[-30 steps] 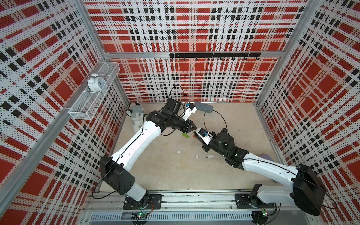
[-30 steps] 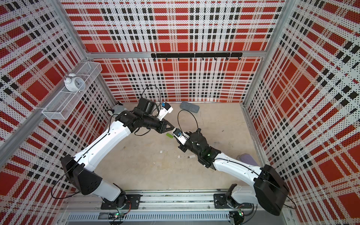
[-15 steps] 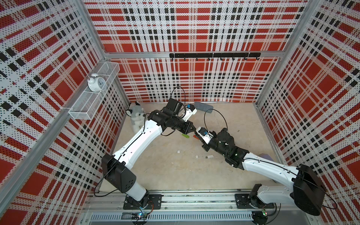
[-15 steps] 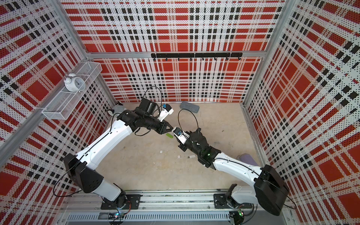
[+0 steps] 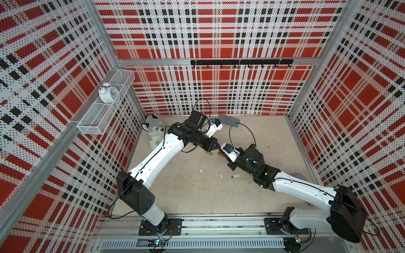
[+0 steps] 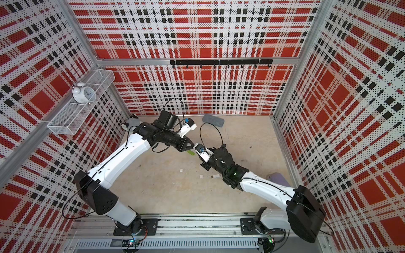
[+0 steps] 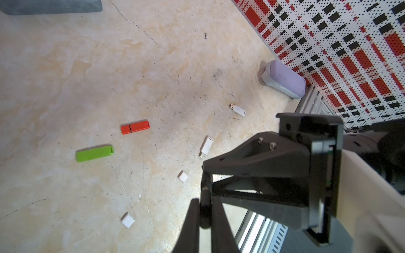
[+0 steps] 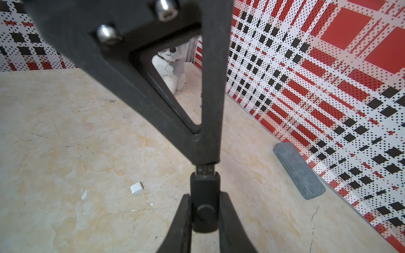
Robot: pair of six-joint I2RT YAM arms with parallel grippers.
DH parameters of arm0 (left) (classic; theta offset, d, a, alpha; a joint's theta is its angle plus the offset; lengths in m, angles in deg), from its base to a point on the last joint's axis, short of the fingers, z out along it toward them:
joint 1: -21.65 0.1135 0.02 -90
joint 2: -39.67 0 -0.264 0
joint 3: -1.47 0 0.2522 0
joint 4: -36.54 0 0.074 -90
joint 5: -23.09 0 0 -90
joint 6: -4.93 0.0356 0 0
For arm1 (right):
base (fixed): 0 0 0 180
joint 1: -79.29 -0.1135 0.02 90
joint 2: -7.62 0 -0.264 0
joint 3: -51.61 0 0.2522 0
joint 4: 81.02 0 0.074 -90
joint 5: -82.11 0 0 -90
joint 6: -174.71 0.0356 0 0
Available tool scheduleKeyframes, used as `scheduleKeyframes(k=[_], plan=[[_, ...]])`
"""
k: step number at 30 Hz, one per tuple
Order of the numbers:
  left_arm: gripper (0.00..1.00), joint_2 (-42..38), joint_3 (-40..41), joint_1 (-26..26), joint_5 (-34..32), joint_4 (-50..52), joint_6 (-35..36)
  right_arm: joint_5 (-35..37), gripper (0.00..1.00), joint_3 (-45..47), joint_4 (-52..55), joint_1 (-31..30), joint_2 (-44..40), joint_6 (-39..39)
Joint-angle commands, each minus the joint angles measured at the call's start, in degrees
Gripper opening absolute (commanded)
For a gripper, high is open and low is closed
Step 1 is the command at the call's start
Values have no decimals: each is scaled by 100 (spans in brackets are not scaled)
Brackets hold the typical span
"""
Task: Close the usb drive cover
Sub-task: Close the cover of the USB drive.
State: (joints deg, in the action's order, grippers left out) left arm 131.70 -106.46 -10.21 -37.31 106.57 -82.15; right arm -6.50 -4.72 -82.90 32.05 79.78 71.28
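A black usb drive (image 8: 205, 197) with a round pivot stud sits upright between the fingers of my right gripper (image 8: 205, 195), which is shut on its body. Its metal plug (image 8: 205, 168) points away from that wrist. The tip of my left gripper (image 8: 206, 161) meets the plug end. In the left wrist view my left gripper (image 7: 205, 200) is shut on a slim black piece (image 7: 205, 210), the cover, seen edge-on and running up to the right gripper (image 7: 205, 169). Both top views show the two grippers tip to tip above mid-table, left gripper (image 5: 217, 147) (image 6: 192, 145).
On the table lie a red drive (image 7: 135, 127), a green drive (image 7: 95, 153), two white drives (image 7: 237, 110) (image 7: 206, 146) and white caps (image 7: 183, 176) (image 7: 127, 220). A lilac case (image 7: 285, 80), a grey pad (image 8: 299, 170) and a plush dog (image 5: 153, 131) sit by the walls.
My left gripper has come down slightly, and its tip meets the right gripper. The right arm has held still.
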Motion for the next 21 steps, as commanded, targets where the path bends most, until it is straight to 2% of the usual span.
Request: scheduleKeyframes(k=[1, 7, 15, 21], plan=[[2, 60, -107, -58, 154, 85, 74, -51, 9, -201, -193, -48, -178, 3], [2, 130, 13, -114, 154, -2, 12, -152, 9, -246, -308, -74, -222, 8], [2, 237, -31, -152, -205, -64, -72, 70, 8, -407, 43, -189, -166, -205], [2, 245, -36, -167, -113, -72, -14, -4, 8, -456, 126, -182, -165, -286]])
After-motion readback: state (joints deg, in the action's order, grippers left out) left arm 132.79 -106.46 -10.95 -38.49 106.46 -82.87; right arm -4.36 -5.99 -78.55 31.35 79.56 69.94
